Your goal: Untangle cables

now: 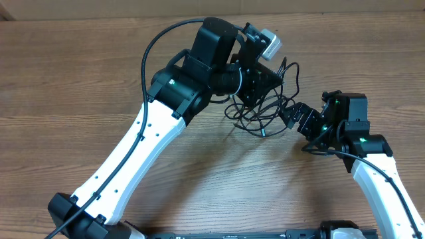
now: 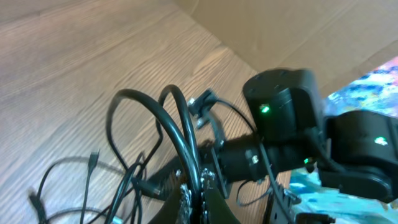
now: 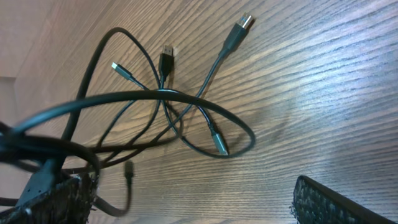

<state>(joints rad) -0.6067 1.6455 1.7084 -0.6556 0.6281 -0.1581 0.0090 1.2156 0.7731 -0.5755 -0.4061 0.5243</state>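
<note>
The cables [image 1: 265, 111] are thin black cords tangled in a loose heap on the wooden table between my two grippers. My left gripper [image 1: 255, 86] is over the heap's far left side. In the left wrist view it [image 2: 200, 198] is shut on one looping cable [image 2: 177, 118], holding it above the table. My right gripper [image 1: 295, 116] is at the heap's right edge. In the right wrist view it [image 3: 193, 205] is open, and several strands of cable [image 3: 186, 118] with plug ends cross over its left finger.
The right arm's wrist [image 2: 286, 118] is close in front of the left gripper. A cardboard wall [image 2: 298, 31] stands at the table's far side. The left arm's own thick black cable [image 1: 156, 43] arcs above its elbow.
</note>
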